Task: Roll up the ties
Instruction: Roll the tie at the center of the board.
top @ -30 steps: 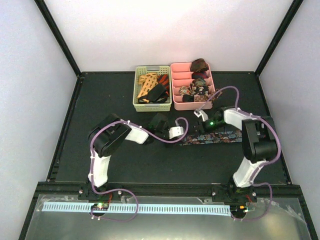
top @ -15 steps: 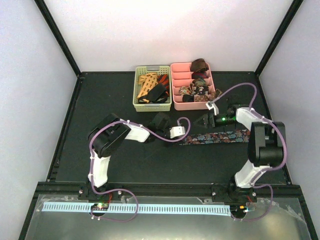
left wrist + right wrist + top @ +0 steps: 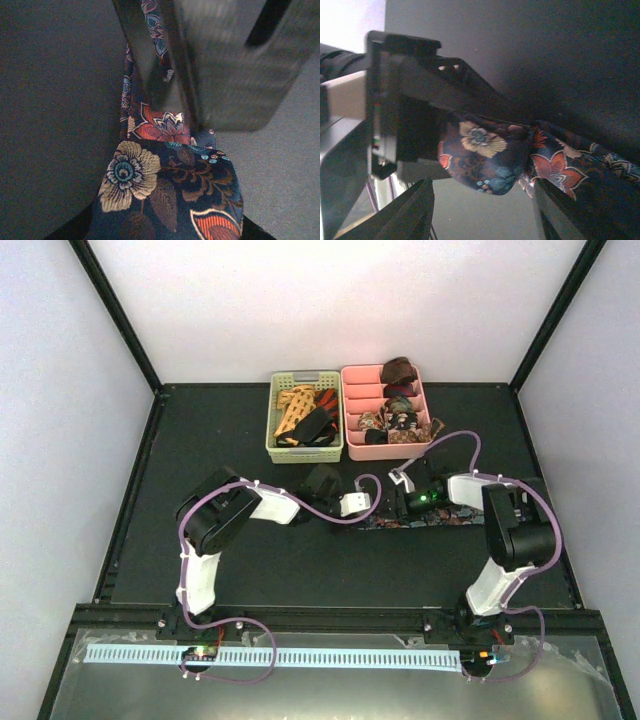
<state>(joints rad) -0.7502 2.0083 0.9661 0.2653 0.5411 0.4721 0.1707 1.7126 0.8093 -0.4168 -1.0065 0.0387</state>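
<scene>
A dark navy floral tie (image 3: 450,516) lies flat across the black table, its left end rolled into a small coil (image 3: 165,185). My left gripper (image 3: 352,506) is shut on that coil, which bulges between its dark fingers (image 3: 75,231). My right gripper (image 3: 400,502) faces it from the right. Its jaws stand open on either side of the coil (image 3: 482,155), and the flat strip (image 3: 560,167) runs off past its right finger (image 3: 560,210). More ties lie loose in the green basket (image 3: 305,453) and as small coils in the pink tray (image 3: 385,453).
The basket and the tray stand side by side at the back centre of the table. Black frame posts rise at the back corners. Purple cables loop off both arms near the tie.
The right gripper drew back to the right with jaws wide, then came left again to the coil with jaws narrower. The left arm has held still on the tie's end.
</scene>
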